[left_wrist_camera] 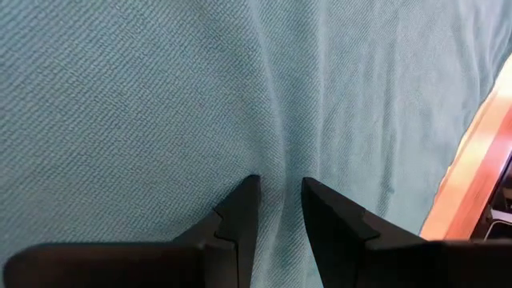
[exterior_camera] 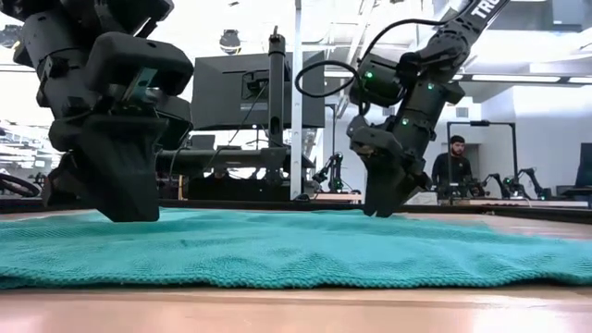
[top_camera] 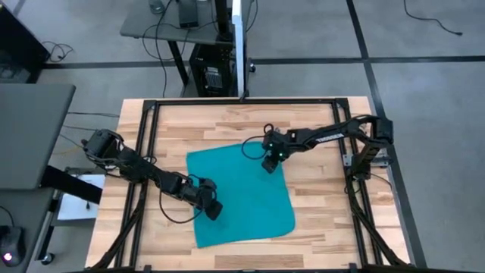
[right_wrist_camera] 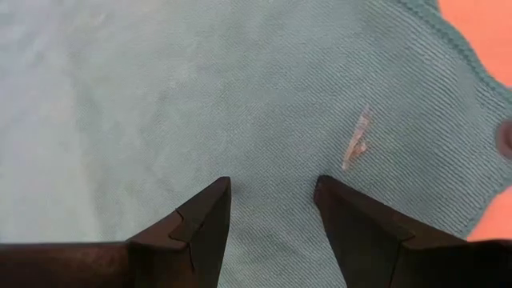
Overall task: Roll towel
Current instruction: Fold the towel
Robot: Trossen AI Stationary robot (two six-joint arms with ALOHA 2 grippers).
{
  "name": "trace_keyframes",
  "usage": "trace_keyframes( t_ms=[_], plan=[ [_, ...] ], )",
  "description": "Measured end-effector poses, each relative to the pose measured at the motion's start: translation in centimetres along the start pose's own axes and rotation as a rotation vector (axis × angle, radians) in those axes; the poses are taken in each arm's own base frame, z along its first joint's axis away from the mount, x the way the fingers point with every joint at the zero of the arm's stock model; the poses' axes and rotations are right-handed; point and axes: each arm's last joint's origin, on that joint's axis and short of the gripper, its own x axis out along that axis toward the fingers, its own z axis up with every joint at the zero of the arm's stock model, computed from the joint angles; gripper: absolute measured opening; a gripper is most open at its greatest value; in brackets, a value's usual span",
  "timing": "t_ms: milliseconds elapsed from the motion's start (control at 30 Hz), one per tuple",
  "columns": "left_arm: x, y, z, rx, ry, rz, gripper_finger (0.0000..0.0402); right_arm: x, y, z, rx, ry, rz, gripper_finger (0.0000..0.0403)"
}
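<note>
Both grippers are hanging open-jawed over the towel: left gripper near its left edge, right gripper near its far-right corner. The towel is lying flat, slightly skewed, long axis indeterminable; only the right wrist view is showing a pale fleck.

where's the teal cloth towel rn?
High view: the teal cloth towel lies flat mid-table, the left gripper over its left edge, the right gripper at its far corner.

The towel lies spread flat on the worktop, under both pincers. The left pincer stands on the towel's left edge, toward the near side, with cloth stretching ahead of its 2 fingers. The right pincer stands on the towel's far right corner, well apart from the left one.
</note>
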Motion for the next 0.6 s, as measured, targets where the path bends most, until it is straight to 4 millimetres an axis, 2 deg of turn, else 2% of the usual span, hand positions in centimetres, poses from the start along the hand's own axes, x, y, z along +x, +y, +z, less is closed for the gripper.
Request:
trace_keyframes(
  t_ms=[300, 433, 600],
  plan=[
    [-0.5, -0.1, -0.1, 0.028, 0.047, -0.019, 0.0083, -0.7, 0.4, 0.5, 0.019, 0.023, 0.039, 0.0185],
    [-2.6, -1.2, 0.4, 0.105, 0.012, -0.071, 0.0084, -2.4, 1.9, 1.8, 0.0, -0.017, 0.123, 0.0185],
    [-4.7, -1.8, 1.9, 0.193, -0.124, -0.115, 0.0084, -2.9, 3.1, 2.6, -0.035, -0.084, 0.171, 0.0185]
  ],
)
